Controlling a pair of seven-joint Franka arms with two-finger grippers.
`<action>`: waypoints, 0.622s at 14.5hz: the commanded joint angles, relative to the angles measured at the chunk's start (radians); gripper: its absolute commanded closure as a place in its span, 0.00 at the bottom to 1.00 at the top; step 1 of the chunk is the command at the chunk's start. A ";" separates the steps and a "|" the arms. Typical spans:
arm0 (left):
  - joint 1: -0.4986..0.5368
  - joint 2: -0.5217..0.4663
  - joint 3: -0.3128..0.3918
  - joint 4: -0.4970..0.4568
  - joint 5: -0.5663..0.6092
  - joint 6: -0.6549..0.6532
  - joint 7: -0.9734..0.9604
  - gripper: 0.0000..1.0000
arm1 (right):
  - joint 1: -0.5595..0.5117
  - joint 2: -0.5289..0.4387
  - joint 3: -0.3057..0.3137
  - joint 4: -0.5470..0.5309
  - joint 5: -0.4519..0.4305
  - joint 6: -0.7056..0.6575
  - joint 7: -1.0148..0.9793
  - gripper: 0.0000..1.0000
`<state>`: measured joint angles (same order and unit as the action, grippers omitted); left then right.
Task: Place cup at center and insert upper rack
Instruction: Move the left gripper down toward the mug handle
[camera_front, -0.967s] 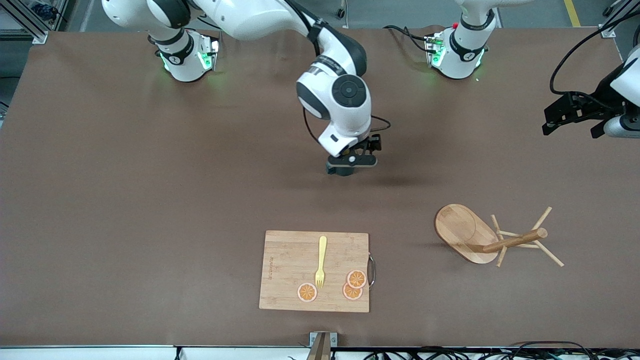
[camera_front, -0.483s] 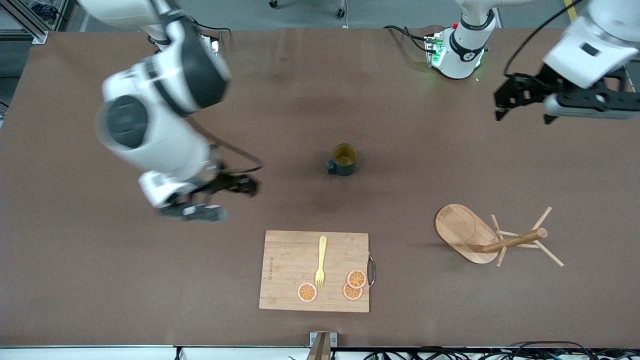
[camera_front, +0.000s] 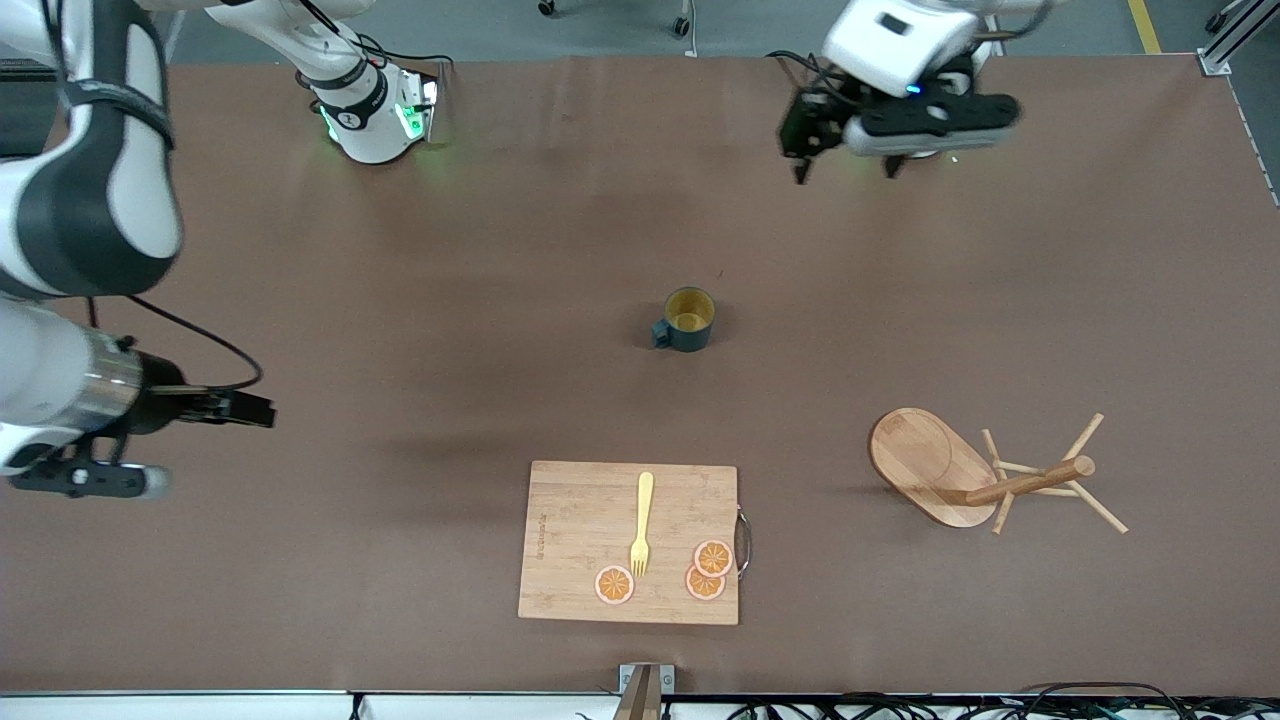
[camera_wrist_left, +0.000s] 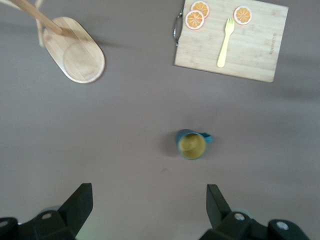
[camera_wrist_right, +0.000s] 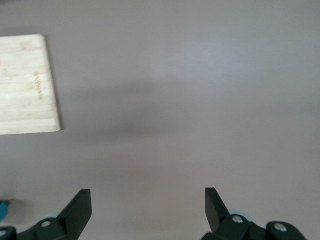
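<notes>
Cup (camera_front: 688, 319) sits upright mid-table, so the rack's next. The upper rack (camera_front: 985, 473) lies tipped over toward the left arm's end, post pointing that way. Left gripper (camera_front: 848, 150), jaws apart, is closer; right gripper (camera_front: 95, 470) waits, also apart.

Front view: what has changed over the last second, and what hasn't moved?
The right gripper, which was open near the cup, has risen and swung away toward its own end of the table, open and empty. The left gripper has swung inward to hover near its base, open. The cup, the tipped upper rack and the cutting board stayed put.
</notes>
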<state>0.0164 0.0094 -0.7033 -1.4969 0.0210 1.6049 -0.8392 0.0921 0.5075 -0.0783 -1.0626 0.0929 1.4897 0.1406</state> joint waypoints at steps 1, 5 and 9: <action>-0.094 0.090 -0.077 0.010 0.129 0.059 -0.249 0.00 | -0.055 -0.084 0.022 -0.043 -0.012 -0.012 -0.033 0.00; -0.347 0.242 -0.078 0.015 0.343 0.136 -0.649 0.00 | -0.123 -0.226 0.025 -0.190 -0.009 0.036 -0.082 0.00; -0.532 0.433 -0.070 0.018 0.598 0.165 -0.999 0.00 | -0.153 -0.346 0.025 -0.342 -0.024 0.161 -0.156 0.00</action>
<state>-0.4611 0.3409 -0.7769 -1.5109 0.5187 1.7649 -1.7174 -0.0481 0.2659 -0.0769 -1.2584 0.0914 1.5774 0.0216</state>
